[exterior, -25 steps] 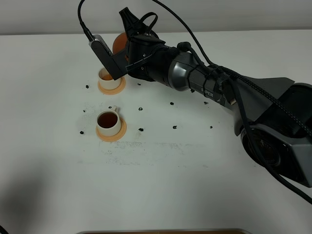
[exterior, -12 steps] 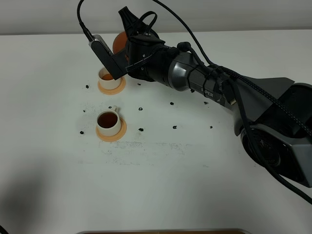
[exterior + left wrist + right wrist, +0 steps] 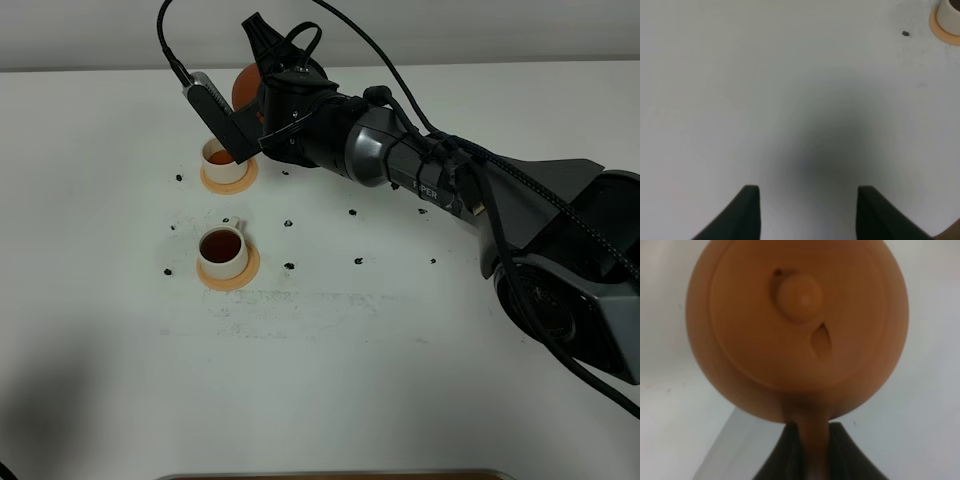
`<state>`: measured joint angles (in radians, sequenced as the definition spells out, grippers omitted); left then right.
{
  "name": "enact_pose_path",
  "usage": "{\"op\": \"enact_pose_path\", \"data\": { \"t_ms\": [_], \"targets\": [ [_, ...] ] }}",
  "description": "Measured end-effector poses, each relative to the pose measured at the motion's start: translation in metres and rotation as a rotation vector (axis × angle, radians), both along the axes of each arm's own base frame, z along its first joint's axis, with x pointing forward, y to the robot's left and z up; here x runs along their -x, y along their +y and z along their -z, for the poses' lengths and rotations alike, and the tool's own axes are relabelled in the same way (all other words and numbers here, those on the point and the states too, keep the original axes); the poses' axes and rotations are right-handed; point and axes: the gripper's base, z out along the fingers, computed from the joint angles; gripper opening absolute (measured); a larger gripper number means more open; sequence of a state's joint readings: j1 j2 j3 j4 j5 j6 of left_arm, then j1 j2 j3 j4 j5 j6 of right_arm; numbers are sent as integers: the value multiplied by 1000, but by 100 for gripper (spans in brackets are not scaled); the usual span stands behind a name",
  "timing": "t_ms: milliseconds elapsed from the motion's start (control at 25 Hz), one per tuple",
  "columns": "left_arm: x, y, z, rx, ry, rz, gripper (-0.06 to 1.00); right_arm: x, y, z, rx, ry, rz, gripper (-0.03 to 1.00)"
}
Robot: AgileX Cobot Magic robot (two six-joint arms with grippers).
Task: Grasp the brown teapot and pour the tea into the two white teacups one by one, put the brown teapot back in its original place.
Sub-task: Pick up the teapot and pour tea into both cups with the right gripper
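On the far left, my left hand (image 3: 805, 212) shows only 2 dark fingertips spread wide over bare white worktop (image 3: 330, 380); the overhead camera misses it entirely. At about 10 o'clock from centre, the 2 white teacups (image 3: 223, 250) sit on orange saucers (image 3: 229, 274), both holding brown tea; the farther cup (image 3: 220, 155) is partly covered by the wrist camera. Just right of it, my right hand (image 3: 812, 447) clamps the brown teapot (image 3: 246, 84) by its handle, mostly hidden behind the arm overhead, spout unseen. Black specks (image 3: 357, 262) dot the worktop. I can make out both saucers.
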<state>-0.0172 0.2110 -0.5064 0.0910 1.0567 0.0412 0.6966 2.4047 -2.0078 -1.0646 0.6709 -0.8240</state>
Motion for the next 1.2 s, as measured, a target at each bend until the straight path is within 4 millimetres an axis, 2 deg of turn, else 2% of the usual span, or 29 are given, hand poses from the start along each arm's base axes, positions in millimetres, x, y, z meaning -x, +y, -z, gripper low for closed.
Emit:
{"op": "enact_pose_path", "data": {
  "t_ms": [1200],
  "targets": [
    [0,0,0,0,0,0,46,3,5,-1,75,-12,-62,12]
  ]
}}
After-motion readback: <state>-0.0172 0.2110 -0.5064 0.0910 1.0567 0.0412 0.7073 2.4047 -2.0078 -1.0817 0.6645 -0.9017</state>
